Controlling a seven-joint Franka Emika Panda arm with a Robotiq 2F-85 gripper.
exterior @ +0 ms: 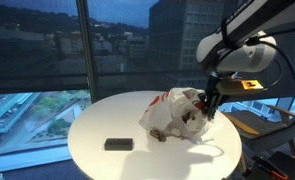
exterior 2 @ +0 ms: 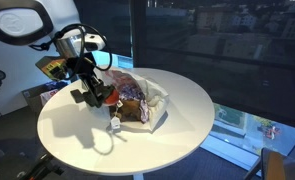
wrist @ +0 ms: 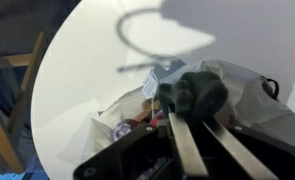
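Observation:
A crumpled white plastic bag [exterior: 165, 112] full of colourful packets lies on the round white table [exterior: 97, 120]; it shows in both exterior views [exterior 2: 139, 100] and in the wrist view [wrist: 242, 85]. My gripper [exterior: 209, 103] hangs over the bag's edge [exterior 2: 95, 97]. In the wrist view its two fingers [wrist: 190, 118] are shut on a dark grey rounded object [wrist: 194, 92], held just above the bag's open mouth. A white tag [exterior 2: 115, 124] hangs from the held object.
A small black rectangular block [exterior: 117, 144] lies apart from the bag toward the table's edge. Large windows stand behind the table. A wooden chair [wrist: 7, 100] stands off the table's edge, and a small device with a yellow label [exterior: 252, 85] is on the arm's wrist.

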